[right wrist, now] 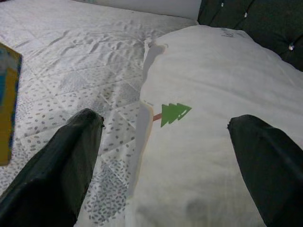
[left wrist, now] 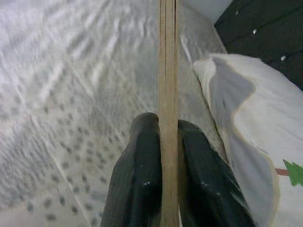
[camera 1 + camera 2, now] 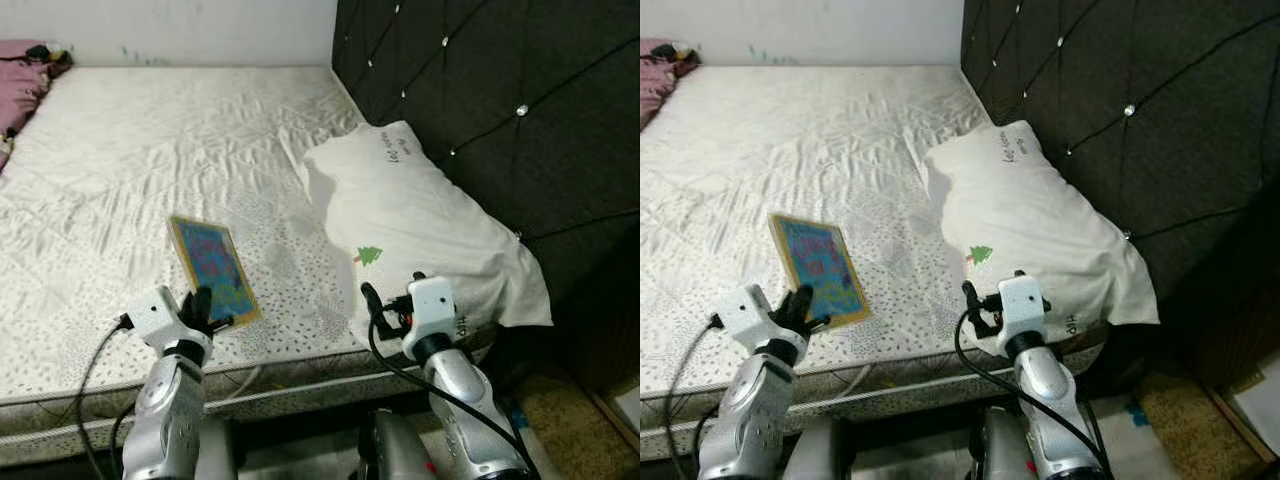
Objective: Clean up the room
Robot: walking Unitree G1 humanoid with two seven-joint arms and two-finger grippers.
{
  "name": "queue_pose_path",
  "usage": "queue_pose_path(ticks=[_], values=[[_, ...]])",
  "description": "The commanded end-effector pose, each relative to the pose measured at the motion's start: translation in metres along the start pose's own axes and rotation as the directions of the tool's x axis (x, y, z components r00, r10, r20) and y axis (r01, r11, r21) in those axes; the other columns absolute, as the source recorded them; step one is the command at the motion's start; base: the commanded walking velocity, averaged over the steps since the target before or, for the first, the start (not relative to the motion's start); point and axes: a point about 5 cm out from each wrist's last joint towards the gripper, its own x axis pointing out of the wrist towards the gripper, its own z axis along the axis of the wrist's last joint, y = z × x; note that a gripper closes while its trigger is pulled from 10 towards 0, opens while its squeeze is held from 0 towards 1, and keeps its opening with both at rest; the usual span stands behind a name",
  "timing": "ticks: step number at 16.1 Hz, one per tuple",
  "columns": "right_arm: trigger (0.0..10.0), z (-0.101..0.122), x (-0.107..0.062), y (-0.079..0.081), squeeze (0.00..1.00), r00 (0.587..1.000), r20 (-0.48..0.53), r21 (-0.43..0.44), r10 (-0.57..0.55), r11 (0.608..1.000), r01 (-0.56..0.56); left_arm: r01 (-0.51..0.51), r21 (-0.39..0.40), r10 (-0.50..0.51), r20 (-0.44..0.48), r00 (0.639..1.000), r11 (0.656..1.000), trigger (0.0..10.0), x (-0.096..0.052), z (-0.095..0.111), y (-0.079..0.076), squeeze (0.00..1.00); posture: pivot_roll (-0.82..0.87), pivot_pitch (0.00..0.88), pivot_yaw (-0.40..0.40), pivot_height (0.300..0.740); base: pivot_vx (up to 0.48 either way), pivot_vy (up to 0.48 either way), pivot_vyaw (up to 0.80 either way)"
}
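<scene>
A flat wooden-framed picture board [image 3: 212,266] with a blue and pink face rests tilted over the mattress [image 3: 150,160] near the bed's front edge. My left gripper [image 3: 203,313] is shut on the board's near edge; in the left wrist view both fingers [image 2: 142,179] pinch the thin board [image 2: 167,71] edge-on. A white pillow [image 3: 415,220] with a small green tree print [image 1: 173,113] lies at the head of the bed. My right gripper [image 3: 385,305] hovers open just in front of the pillow, fingers [image 1: 61,165] spread wide with nothing between them.
A dark tufted headboard [image 3: 500,90] rises on the right. Pink bedding [image 3: 22,85] is bunched at the far left corner. A white wall [image 3: 180,30] runs behind the bed. Brown floor [image 3: 570,420] lies at the lower right.
</scene>
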Motion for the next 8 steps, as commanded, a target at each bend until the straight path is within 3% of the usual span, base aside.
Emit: queue_pose_path(ticks=[1,8], values=[[10.0,0.003,-0.003,-0.005,0.0,1.0,0.013,0.005,-0.004,1.0,0.004,0.01,-0.099,-0.024,-0.148,0.989,0.995,10.0,0.004,-0.022,-0.017,0.0,-0.02,0.055,-0.055,0.576,0.0,0.0,0.0],[10.0,0.005,-0.006,-0.014,0.0,1.0,0.01,-0.031,-0.004,0.999,0.004,0.117,-0.179,-0.164,-0.276,0.947,0.977,10.0,0.017,-0.025,-0.037,0.0,-0.05,0.063,-0.08,0.571,0.0,0.0,0.0]])
